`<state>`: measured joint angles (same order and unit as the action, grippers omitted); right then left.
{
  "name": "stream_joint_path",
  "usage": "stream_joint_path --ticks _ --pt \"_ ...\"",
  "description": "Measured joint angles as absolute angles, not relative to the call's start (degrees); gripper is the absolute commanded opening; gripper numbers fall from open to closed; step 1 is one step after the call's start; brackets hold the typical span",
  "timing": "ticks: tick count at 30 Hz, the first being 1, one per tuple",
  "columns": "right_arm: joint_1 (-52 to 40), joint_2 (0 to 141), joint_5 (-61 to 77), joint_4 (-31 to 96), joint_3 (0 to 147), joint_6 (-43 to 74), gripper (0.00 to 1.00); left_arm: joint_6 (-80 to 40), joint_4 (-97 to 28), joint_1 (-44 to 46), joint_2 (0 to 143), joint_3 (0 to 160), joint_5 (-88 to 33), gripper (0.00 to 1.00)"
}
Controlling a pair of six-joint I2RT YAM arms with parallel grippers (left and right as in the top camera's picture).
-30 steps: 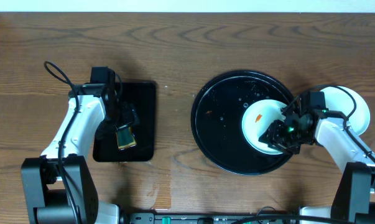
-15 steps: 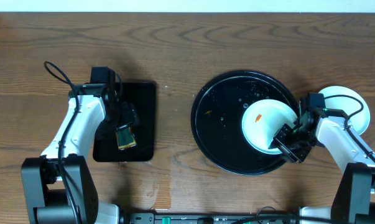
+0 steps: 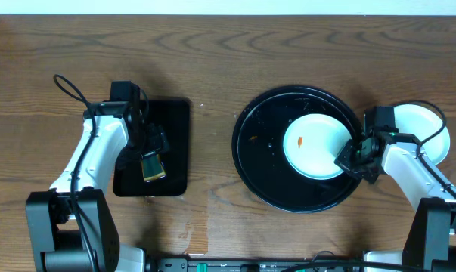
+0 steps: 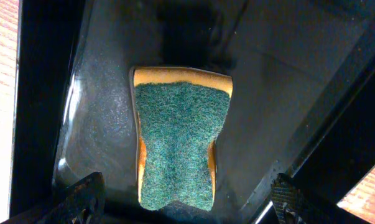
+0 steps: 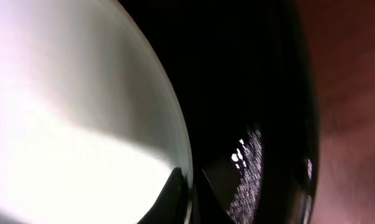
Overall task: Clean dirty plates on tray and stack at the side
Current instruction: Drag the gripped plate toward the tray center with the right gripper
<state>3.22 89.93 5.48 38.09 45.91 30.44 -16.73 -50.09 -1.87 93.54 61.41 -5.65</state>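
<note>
Shifted since a second ago: round shallow pale mint-blue plate (image 3: 314, 155), then tipped up near the right rim of the large round glossy black tray (image 3: 262, 170), now lying flat on it and nearer its middle. Likewise moved in to the plate's right edge: right gripper (image 3: 351, 156), jaws gone from part-open to closed. From the right wrist, plate (image 5: 69, 124) filling the left of the view, black tray (image 5: 249, 93) beyond it, and dark fingertips (image 5: 171, 194) of the right gripper (image 5: 187, 193) pinched on the thin rim, one on each side of it. Small orange smear (image 3: 301, 140) just left of the plate's centre; a second orange fleck (image 3: 253, 137) on the tray's left part.

Just right of the tray, on the brown wooden table (image 3: 212, 60), another pale round plate (image 3: 428, 125), partly hidden under the right arm; single or stacked, cannot tell.

No change on the left. Left gripper (image 3: 152, 155) spread wide, gripping nothing, hanging over a yellow sponge with a green scouring face (image 4: 181, 137). Sponge lying on a small rectangular black tray (image 3: 175, 121), scouring face up. Fingertips (image 4: 81, 199) either side of the sponge's near end, apart from it.
</note>
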Motion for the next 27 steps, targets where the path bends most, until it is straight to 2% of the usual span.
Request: stream_joint_path --ticks 9,12,14,17,21,24,27 --pt "2.85 89.93 7.07 35.73 45.89 18.04 0.01 -16.73 -50.09 -1.87 93.54 61.41 -5.65 0.86" --pt "2.55 89.93 8.34 36.56 45.89 17.96 0.01 -16.73 -50.09 -1.87 93.54 61.41 -5.65 0.86" --pt "2.55 89.93 9.15 36.58 45.89 17.96 0.09 -16.91 -50.0 -1.87 93.54 61.41 -5.65 0.86" --pt "2.52 89.93 9.87 37.71 45.89 19.46 0.01 -17.3 -49.45 -1.87 93.54 61.41 -5.67 0.86" --pt "2.52 89.93 11.27 40.45 45.89 26.24 0.01 -17.91 -49.45 -1.87 93.54 61.41 -5.69 0.86" --pt "2.52 89.93 11.97 41.21 45.89 32.29 0.08 -18.02 -49.45 -1.87 93.54 61.41 -5.69 0.86" --pt "2.55 89.93 12.03 41.36 45.89 36.84 0.24 -18.04 -49.45 -1.87 93.54 61.41 -5.69 0.86"
